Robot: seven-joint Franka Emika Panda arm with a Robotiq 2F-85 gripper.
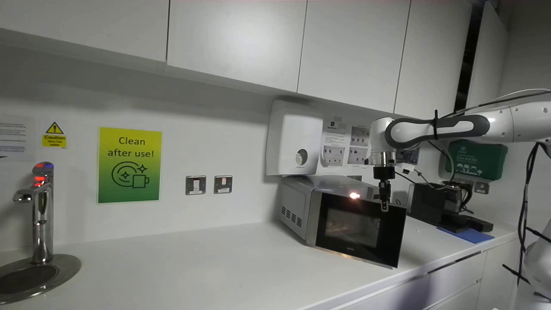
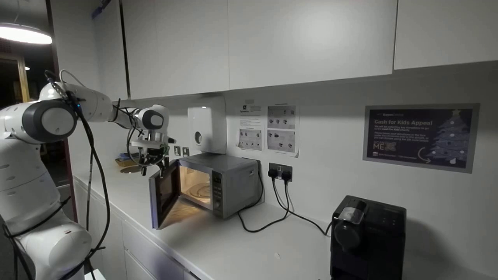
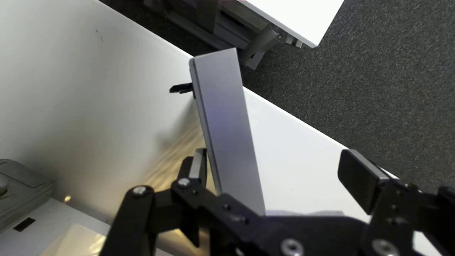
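A grey microwave stands on the counter with its door swung out and its inside lit; a glass turntable shows within. My gripper is at the door's top edge, its jaws wide apart with nothing clamped. In the wrist view the door runs between the two fingers. The left finger lies close along the door's inner face; whether it touches is unclear. The right finger stands well off the outer face. An exterior view has the gripper in front of the dark door panel.
A towel dispenser hangs above the microwave, under wall cupboards. Power cables trail over the counter towards a black coffee machine. A tap is at the far end. Beyond the counter edge, a white tabletop appears in the wrist view.
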